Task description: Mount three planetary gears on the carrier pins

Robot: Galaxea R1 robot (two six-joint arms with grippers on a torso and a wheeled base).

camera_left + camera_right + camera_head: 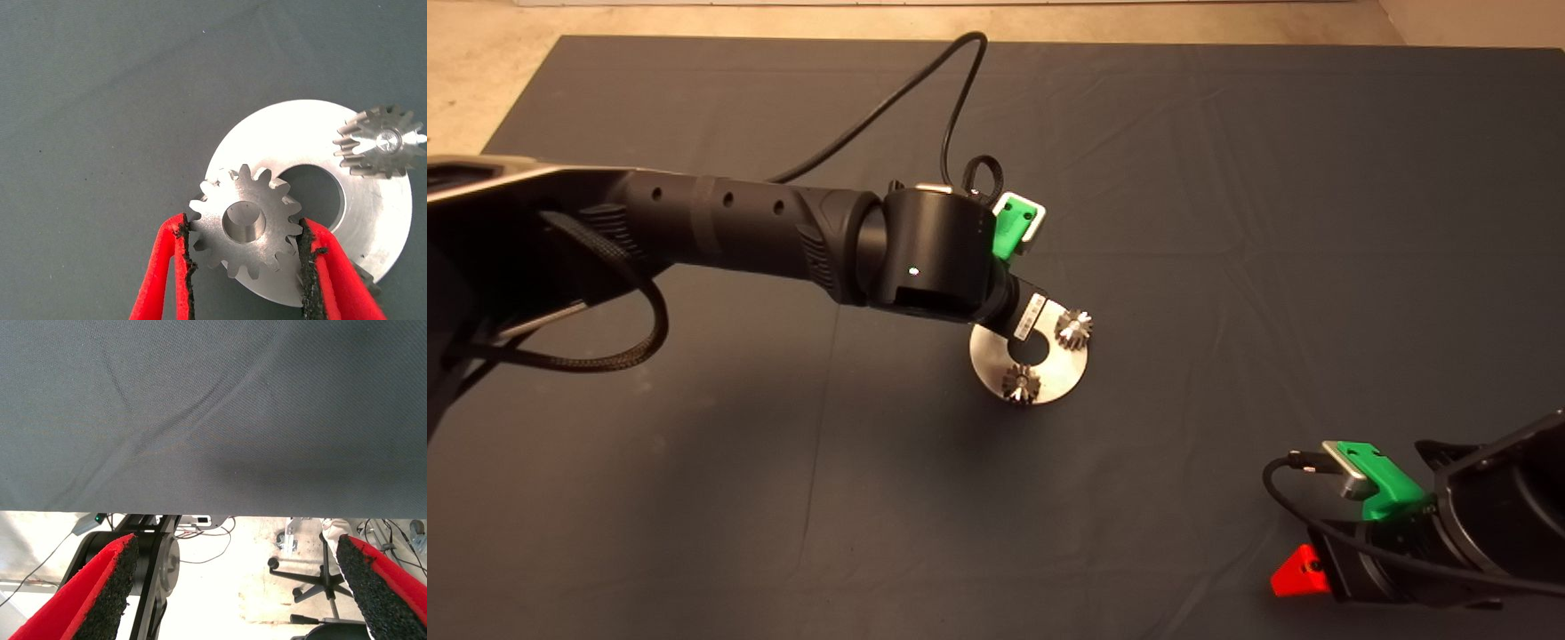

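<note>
**Third gear held above disc**

Your left gripper (243,257) is clamped on a planetary gear (243,223) over the disc (373,213); two gears (1074,329) (1021,382) sit on it. Right gripper (237,587) parked lower right, fingers apart

Your surroundings: dark mat (1227,178), pale floor.
Beyond your mat's edge: beige floor (480,80), wheeled office chair base (320,587), loose cables (213,547).

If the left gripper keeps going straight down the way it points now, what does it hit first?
Probably the disc: the left gripper holds the third gear over its rim, beside the central hole. No pin shows through the bore, so alignment and height are unclear.
</note>
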